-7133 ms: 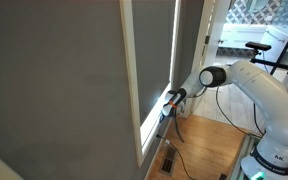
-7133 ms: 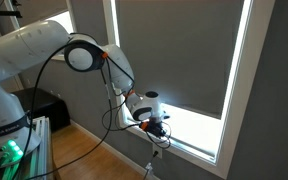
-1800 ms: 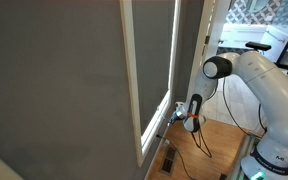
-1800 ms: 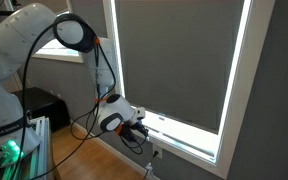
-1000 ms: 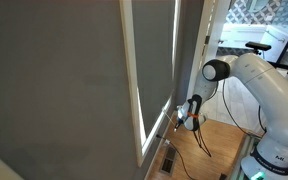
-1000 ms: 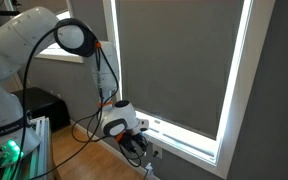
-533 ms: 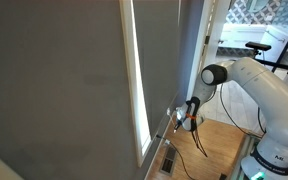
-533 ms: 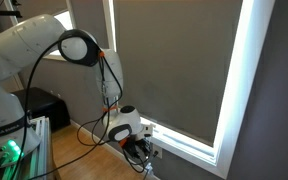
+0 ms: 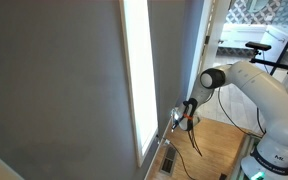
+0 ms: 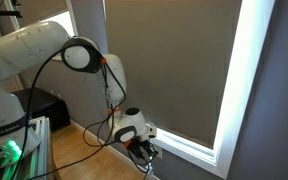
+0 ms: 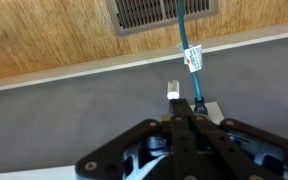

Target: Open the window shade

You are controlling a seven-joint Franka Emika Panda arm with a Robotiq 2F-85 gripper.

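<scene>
Grey fabric fills nearly the whole window: the window shade (image 10: 169, 65) is pulled out from the white frame (image 10: 236, 110), its straight bottom edge low, close above the sill, with daylight showing down one side and beneath it. My end effector (image 10: 142, 150) sits low by the frame's bottom corner, below that edge, at the end of the white arm (image 10: 29, 60). In the wrist view its fingers (image 11: 181, 122) appear pressed together with no gap. A thin blue cord (image 11: 183, 30) with a white tag (image 11: 193, 58) runs to a wall outlet behind the tips. Beyond lie the wooden floor (image 11: 44, 45) and a vent (image 11: 154, 12).
</scene>
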